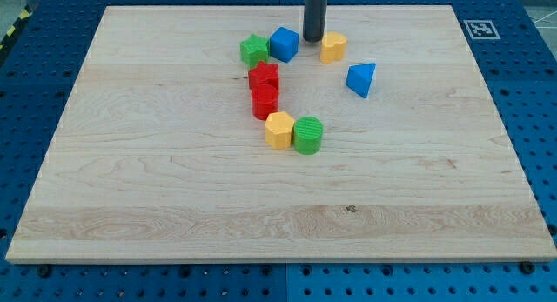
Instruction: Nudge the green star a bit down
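Observation:
The green star (254, 50) lies near the view's top, left of centre, touching a blue cube (284, 43) on its right. My tip (313, 39) stands between the blue cube and a yellow block (332, 47), to the right of the green star and apart from it. A red star-shaped block (264, 77) lies just below the green star, with a red cylinder (265, 101) under it.
A blue triangular block (361, 78) lies right of centre. A yellow block (279, 130) and a green cylinder (307, 135) sit side by side below the red pair. The wooden board (130, 189) rests on a blue perforated table.

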You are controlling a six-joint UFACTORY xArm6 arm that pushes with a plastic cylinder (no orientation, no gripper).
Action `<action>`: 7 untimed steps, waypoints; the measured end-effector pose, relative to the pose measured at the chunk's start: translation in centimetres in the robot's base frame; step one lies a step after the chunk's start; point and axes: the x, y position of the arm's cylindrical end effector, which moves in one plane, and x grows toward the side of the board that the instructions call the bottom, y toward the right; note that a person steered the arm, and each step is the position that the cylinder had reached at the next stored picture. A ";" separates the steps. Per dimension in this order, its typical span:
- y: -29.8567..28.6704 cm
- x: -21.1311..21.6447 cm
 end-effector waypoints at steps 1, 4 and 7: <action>-0.8 -0.6; -9.5 -1.0; -13.8 1.2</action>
